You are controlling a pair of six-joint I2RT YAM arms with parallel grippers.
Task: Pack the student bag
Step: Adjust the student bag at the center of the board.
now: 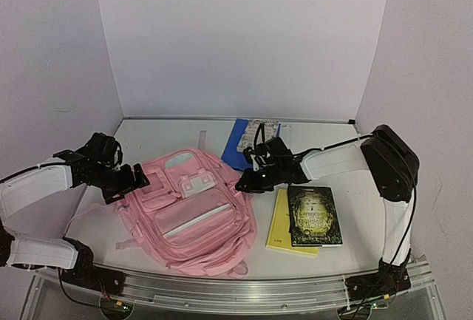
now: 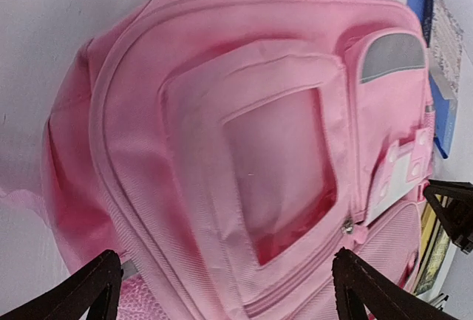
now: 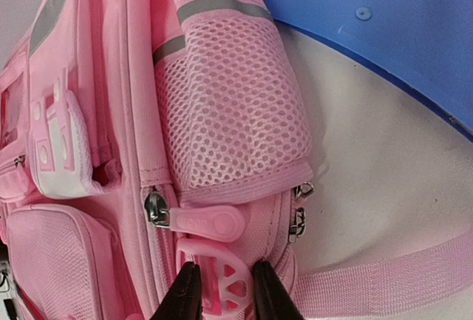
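Two arms flank the student bag (image 1: 196, 213), which lies flat on the table (image 1: 355, 187), its long way pointing away from them. The right gripper (image 3: 224, 272) pinches a pink zip pull (image 3: 222, 294) on the bag's right side. The left gripper (image 1: 138, 178) gapes wide and empty.

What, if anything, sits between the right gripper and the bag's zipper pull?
Nothing visible. The right gripper is on the bag, closed on a pink zipper pull next to the mesh pocket. The blue folder lies off to the side.
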